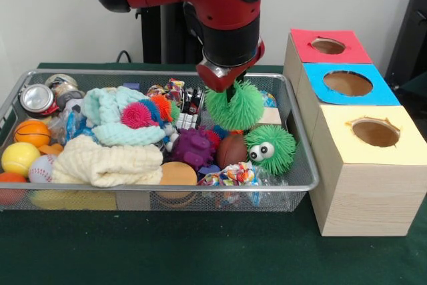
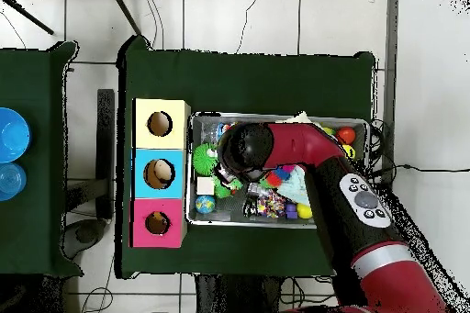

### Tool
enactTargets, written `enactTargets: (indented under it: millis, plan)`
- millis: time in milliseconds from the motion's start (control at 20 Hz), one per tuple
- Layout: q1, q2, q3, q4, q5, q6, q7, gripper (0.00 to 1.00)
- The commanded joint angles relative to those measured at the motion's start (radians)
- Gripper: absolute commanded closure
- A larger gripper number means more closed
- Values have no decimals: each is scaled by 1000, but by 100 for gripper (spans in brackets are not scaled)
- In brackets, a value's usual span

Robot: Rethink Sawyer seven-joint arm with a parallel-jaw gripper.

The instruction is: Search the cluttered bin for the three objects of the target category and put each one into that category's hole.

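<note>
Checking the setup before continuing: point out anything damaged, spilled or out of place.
Only one thing: the yellow-faced hole and the red hole each have a ragged, torn-looking edge, while the blue hole is cut cleanly. Nothing has spilled outside the bin. The tool is pressed into a green spiky ball.

We are looking at a table [image 1: 200, 251] covered in dark green cloth. The bin [image 1: 303, 181] is sitting directly on it, filling most of its width in the front view. Just beside the bin, three wooden boxes [image 1: 363, 195] are standing in a row on the cloth: the yellow-faced one nearest the front camera, the blue-faced one [image 1: 347, 85] between, and the red-faced one with the hole [image 1: 327, 46] farthest back.
</note>
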Motion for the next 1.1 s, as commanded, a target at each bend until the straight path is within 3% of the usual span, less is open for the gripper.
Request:
enactTargets:
  millis: [50, 650, 1100]
  plan:
    - [-20, 43, -10, -77, 27, 37, 63, 0]
    - [-20, 38, -15, -50, 20, -7, 80, 0]
    - [-18, 68, -27, -152, -4, -79, 102, 0]
